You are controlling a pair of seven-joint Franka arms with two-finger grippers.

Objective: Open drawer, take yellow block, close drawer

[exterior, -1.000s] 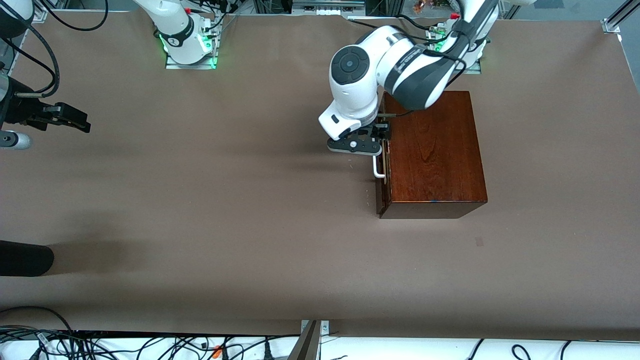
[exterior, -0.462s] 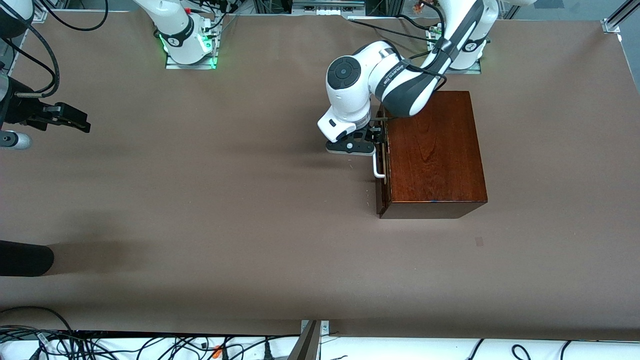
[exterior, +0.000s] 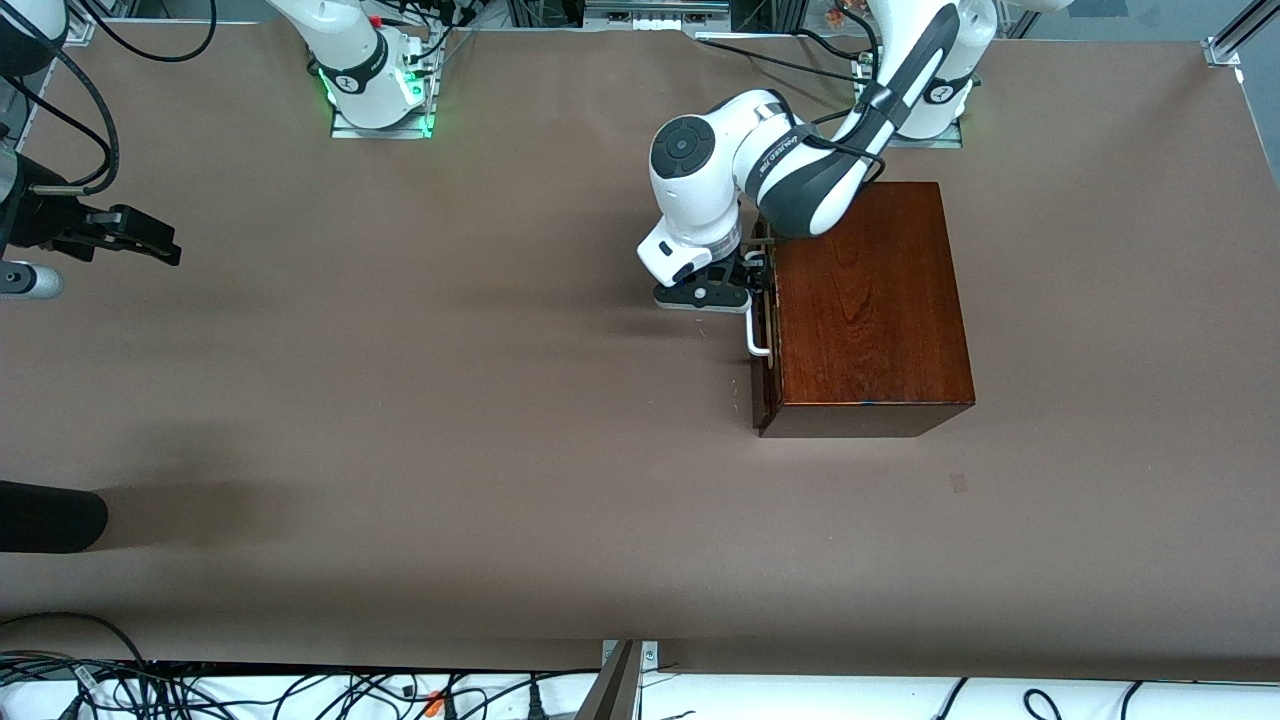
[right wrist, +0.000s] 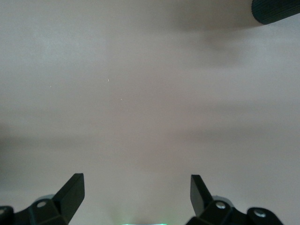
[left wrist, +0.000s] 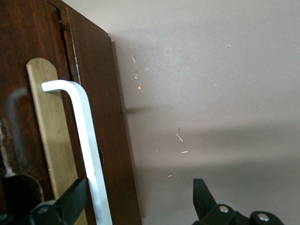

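The dark reddish-brown wooden box (exterior: 865, 305) stands toward the left arm's end of the table. Its drawer front (exterior: 760, 385) is pushed in, and the white U-shaped handle (exterior: 757, 338) sticks out from it. My left gripper (exterior: 752, 287) is open at the end of the handle farther from the front camera. In the left wrist view the handle (left wrist: 84, 136) runs just inside one finger (left wrist: 75, 201); the other finger (left wrist: 201, 194) is off over the table, so the gripper (left wrist: 138, 199) straddles it without squeezing. The yellow block is hidden. My right gripper (exterior: 140, 243) waits open over bare table (right wrist: 136, 192).
A black rounded object (exterior: 50, 515) lies at the table's edge at the right arm's end, nearer the front camera; it also shows in the right wrist view (right wrist: 276, 11). Brown table (exterior: 450, 400) spreads in front of the drawer. Cables hang along the near edge.
The left arm's elbow has swung away from its base and the wrist has settled slightly at the handle. The drawer has not moved. The right arm is still.
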